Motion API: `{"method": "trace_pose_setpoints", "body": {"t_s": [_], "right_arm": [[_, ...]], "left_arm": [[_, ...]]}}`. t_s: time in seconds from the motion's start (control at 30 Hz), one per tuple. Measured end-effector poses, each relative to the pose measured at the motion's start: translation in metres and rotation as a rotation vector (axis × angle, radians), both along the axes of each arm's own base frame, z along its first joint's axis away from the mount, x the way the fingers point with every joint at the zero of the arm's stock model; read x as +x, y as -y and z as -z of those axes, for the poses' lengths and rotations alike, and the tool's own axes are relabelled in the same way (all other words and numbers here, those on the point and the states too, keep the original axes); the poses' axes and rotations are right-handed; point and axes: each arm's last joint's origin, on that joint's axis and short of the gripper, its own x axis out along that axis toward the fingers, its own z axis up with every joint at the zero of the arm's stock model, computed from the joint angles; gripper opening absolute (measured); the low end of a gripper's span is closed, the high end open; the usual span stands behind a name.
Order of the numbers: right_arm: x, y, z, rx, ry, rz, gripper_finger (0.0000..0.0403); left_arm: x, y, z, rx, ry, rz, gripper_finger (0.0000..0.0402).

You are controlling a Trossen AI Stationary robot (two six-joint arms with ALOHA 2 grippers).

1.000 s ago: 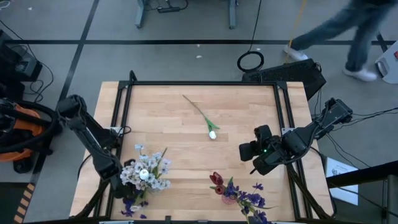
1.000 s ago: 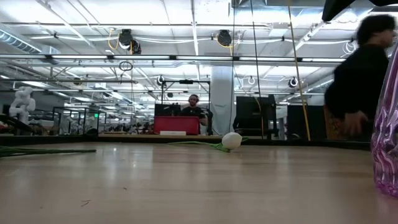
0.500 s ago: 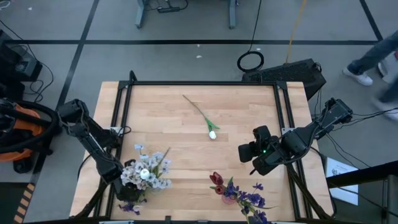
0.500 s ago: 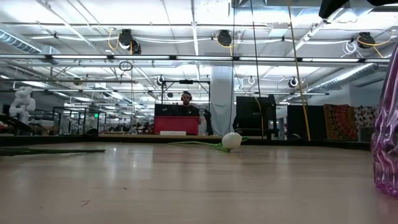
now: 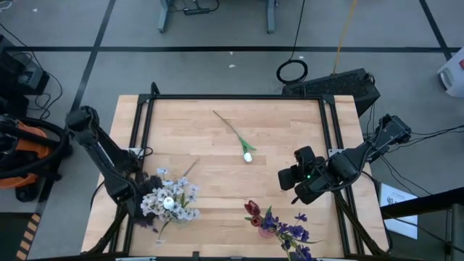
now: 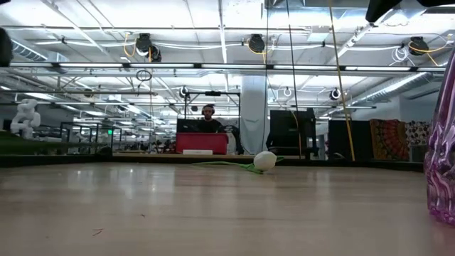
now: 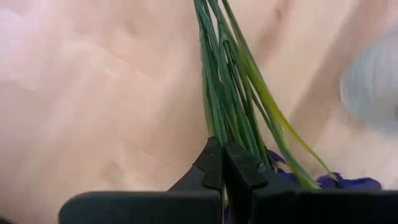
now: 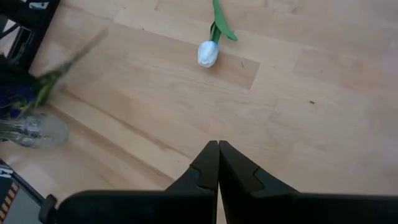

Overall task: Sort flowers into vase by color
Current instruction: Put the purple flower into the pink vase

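On your worktop [image 5: 217,145] the high view shows a white tulip [image 5: 248,156] mid-frame; only the left wrist view shows the left hand [image 7: 222,163] clamped on green stems [image 7: 227,81]. Right hand [image 8: 218,155]: fingers together, empty.

Wooden table [image 5: 217,138]: white tulip [image 5: 248,155] lying mid-table (stem angled away); vase [image 6: 442,167] standing.

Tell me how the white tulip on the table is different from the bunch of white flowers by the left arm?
The white tulip is one single flower; the white blossom bunch is many small blooms. The tulip lies alone mid-table, touched by nothing; the bunch sits at the left gripper, near the front edge. Both have thin green stems.
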Motion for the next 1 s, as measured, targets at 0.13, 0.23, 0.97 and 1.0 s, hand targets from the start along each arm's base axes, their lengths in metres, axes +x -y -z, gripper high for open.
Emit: {"method": "trace_pose_setpoints", "body": {"t_s": [0.13, 0.23, 0.97, 1.0], "right_arm": [[0.000, 0.000, 0.000, -0.016, -0.010, -0.023, 0.0000], [0.000, 0.000, 0.000, -0.033, -0.013, -0.040, 0.0000], [0.000, 0.001, 0.000, -0.205, -0.102, -0.301, 0.0000], [0.000, 0.001, 0.000, -0.214, -0.106, -0.314, 0.0000]], "left_arm": [[-0.002, -0.016, -0.011, 0.017, 0.060, -0.155, 0.0004], [0.001, -0.029, -0.018, 0.033, 0.098, -0.243, 0.0003], [0.073, -0.147, -0.026, 0.200, 0.108, -0.372, 0.0002], [0.078, -0.153, -0.027, 0.187, 0.141, -0.354, 0.0002]]}}
